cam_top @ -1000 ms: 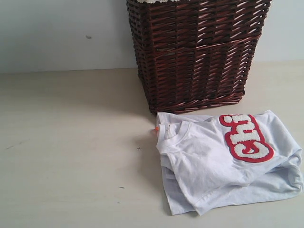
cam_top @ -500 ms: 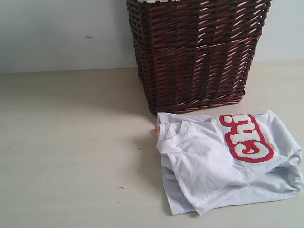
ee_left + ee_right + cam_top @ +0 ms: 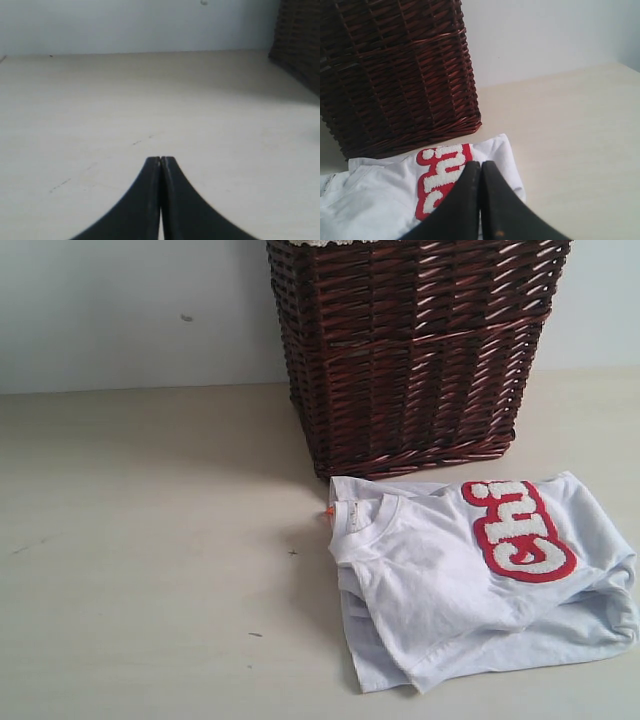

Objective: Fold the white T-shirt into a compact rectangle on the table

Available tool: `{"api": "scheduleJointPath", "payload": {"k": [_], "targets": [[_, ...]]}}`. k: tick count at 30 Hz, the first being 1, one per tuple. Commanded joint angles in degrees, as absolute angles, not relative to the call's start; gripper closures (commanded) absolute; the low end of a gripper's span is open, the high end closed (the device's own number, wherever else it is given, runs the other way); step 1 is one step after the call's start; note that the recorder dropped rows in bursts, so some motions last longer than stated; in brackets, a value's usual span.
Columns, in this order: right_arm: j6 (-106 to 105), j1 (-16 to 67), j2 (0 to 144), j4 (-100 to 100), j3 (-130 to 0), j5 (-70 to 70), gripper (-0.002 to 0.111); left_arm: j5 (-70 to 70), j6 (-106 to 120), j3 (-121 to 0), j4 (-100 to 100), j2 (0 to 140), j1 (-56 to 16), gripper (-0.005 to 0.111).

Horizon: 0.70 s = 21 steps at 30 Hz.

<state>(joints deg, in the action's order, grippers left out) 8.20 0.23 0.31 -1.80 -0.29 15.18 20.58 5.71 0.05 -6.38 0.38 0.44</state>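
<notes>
Lower right, exterior view: thin white cotton T-shirt [image 3: 450, 580] lay folded on pale beige counter [image 3: 150, 540], just below dark brown wicker basket [image 3: 410, 350]. Left claw [image 3: 160, 159] and right claw [image 3: 480, 162] were closed.

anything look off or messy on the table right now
The white T-shirt lies folded but untidy on the table: layers misaligned, lower edges poking out at the near corner, right side bunched. Not a clean rectangle. The wicker basket stands upright; nothing spilled.

Left claw [image 3: 160, 161] and right claw [image 3: 480, 164], jaws pressed together.
</notes>
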Motion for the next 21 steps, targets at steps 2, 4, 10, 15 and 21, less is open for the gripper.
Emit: {"api": "scheduleJointPath", "payload": {"k": [2,4,10,15,21], "targets": [[8.1,0.0,0.0,-2.1,0.0,14.5,0.108,20.8,4.6,0.0,-8.6,0.0,0.6,0.107],[8.1,0.0,0.0,-2.1,0.0,14.5,0.108,20.8,4.5,0.0,-8.6,0.0,0.6,0.107],[8.1,0.0,0.0,-2.1,0.0,14.5,0.108,20.6,4.5,0.0,-8.7,0.0,0.6,0.107],[8.1,0.0,0.0,-2.1,0.0,14.5,0.108,20.5,4.5,0.0,-8.7,0.0,0.6,0.107],[8.1,0.0,0.0,-2.1,0.0,14.5,0.108,20.5,4.5,0.0,-8.7,0.0,0.6,0.107]]}}
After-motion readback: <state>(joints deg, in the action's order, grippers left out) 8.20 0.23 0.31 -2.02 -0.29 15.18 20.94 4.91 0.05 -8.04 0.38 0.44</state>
